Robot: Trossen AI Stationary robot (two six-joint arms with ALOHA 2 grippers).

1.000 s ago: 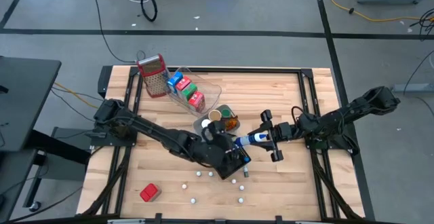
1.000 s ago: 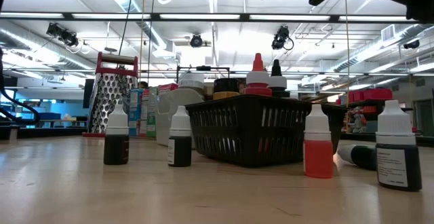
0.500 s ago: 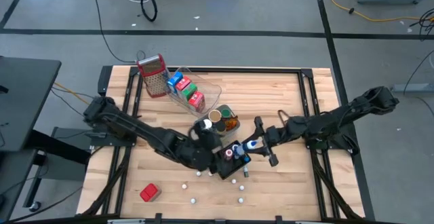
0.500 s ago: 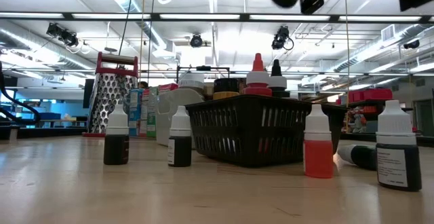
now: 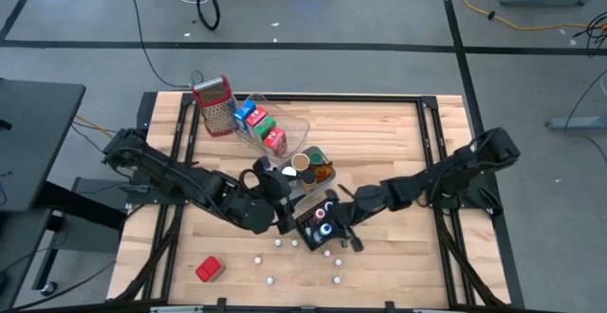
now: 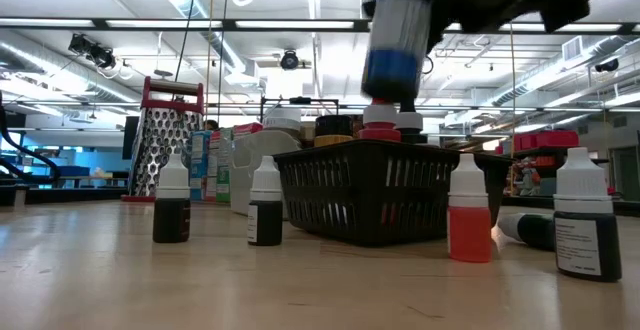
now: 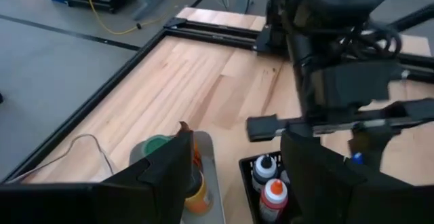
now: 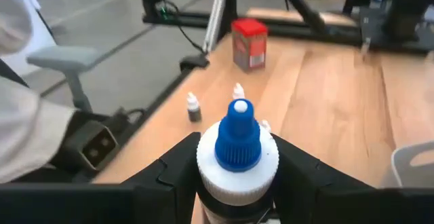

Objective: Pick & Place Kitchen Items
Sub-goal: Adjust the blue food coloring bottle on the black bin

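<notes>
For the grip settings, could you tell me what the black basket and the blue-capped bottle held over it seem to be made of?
Black basket: probably rigid moulded plastic, matte, judging by its slotted lattice walls and thick rim. Blue-capped bottle in the right tool: likely plastic too, with a smooth white collar and a slightly glossy, ribbed blue dropper cap; its body is mostly hidden.

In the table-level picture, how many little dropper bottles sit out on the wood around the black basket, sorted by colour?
Dark standing bottles: 3
Orange standing bottle: 1
Dark bottle lying on its side: 1
Total: 5
</notes>
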